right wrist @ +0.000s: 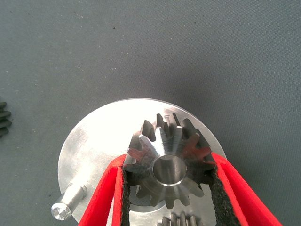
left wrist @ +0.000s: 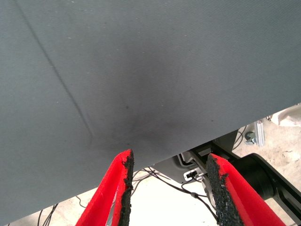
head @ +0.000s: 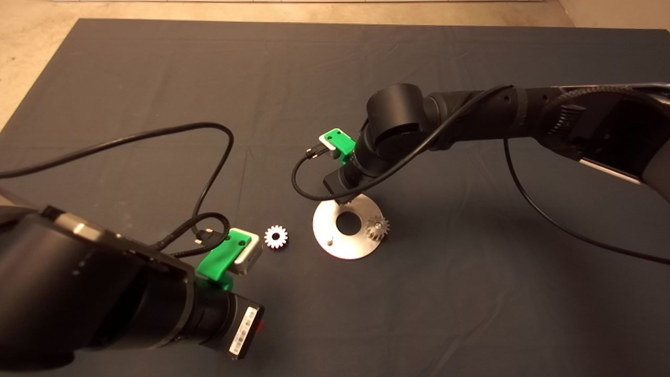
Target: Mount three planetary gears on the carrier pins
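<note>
The round silver plate lies mid-mat and also shows in the right wrist view. One planetary gear sits on the plate's right pin; its teeth show in the right wrist view. One carrier pin stands bare, also in the right wrist view. My right gripper is shut on a second gear, held over the plate's far rim and slightly tilted; the pin beneath is hidden. A third gear lies loose on the mat left of the plate. My left gripper is open and empty near the mat's front edge.
The right arm reaches in over the plate from the right. The left arm fills the lower left corner, its black cable looping over the mat. Past the mat's edge, the floor and the robot base show.
</note>
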Controlling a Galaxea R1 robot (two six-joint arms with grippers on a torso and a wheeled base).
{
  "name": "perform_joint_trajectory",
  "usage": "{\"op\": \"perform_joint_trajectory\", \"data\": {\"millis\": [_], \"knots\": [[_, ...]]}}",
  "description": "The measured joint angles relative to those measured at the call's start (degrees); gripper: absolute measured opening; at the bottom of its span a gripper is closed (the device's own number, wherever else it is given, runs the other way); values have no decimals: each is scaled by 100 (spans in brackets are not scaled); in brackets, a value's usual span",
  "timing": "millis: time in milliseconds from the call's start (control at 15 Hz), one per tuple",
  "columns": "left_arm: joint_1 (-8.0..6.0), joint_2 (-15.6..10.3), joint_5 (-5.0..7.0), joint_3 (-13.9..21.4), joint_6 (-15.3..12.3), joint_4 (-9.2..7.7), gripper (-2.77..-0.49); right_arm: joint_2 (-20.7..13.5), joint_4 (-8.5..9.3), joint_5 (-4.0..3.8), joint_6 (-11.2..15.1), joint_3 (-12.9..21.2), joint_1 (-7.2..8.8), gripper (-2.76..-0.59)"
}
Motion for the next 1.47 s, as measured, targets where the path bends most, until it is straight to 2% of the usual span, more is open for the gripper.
{"op": "perform_joint_trajectory", "data": {"millis": [67,133,1467], "knots": [[0,-12,2,0,0,1,-223,-39,0,46,0,18,-7,-243],[0,-14,2,0,0,1,-223,-39,0,52,1,16,-7,-243],[0,-18,0,0,0,0,-223,-37,-13,49,1,10,0,-243]]}}
